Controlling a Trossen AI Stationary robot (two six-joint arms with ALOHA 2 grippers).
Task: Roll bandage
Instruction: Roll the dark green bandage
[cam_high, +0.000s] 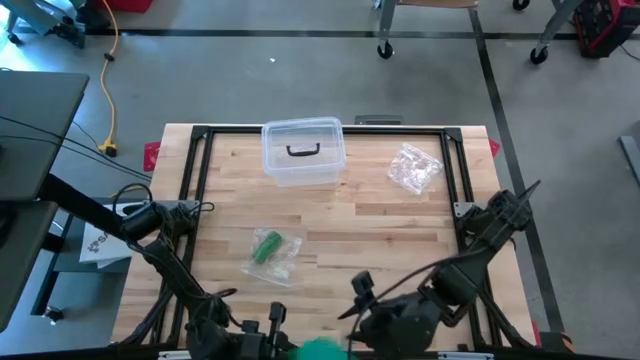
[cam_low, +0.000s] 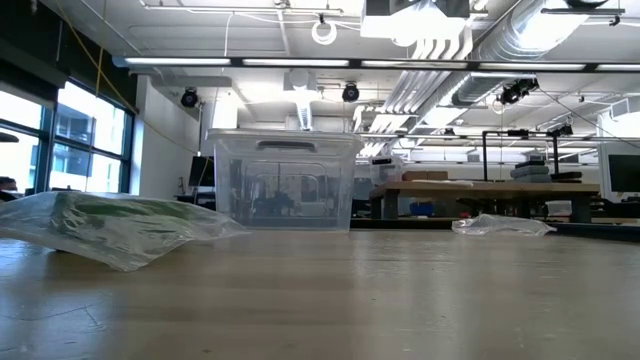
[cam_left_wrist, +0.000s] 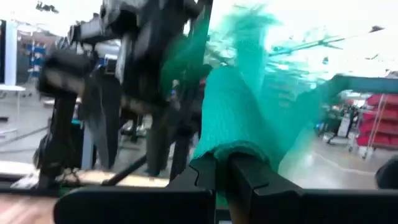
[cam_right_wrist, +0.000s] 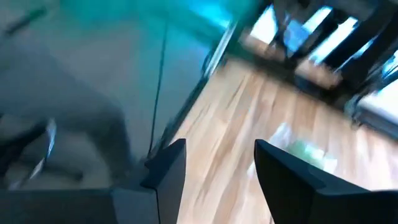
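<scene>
A teal-green bandage (cam_high: 322, 348) hangs over the table's near edge, and in the left wrist view the bandage (cam_left_wrist: 242, 106) rises as a loose, ragged strip. My left gripper (cam_left_wrist: 222, 163) is shut on it at the near edge (cam_high: 285, 343). My right gripper (cam_right_wrist: 214, 165) stands open just right of it (cam_high: 352, 305), slanting down over the wood with nothing between its fingers. The right arm fills the left wrist view beside the bandage. My left gripper pinches the bandage's lower end (cam_left_wrist: 225, 148) between its two fingers. The strip stands up and fans out beyond the fingertips, lifted clear of the table. One layer or several, I cannot tell.
A clear lidded box (cam_high: 302, 152) stands at the far middle. A crumpled clear bag (cam_high: 414, 168) lies at the far right. A clear bag holding a green roll (cam_high: 270, 252) lies left of centre. A black frame (cam_high: 200, 160) borders the wooden top.
</scene>
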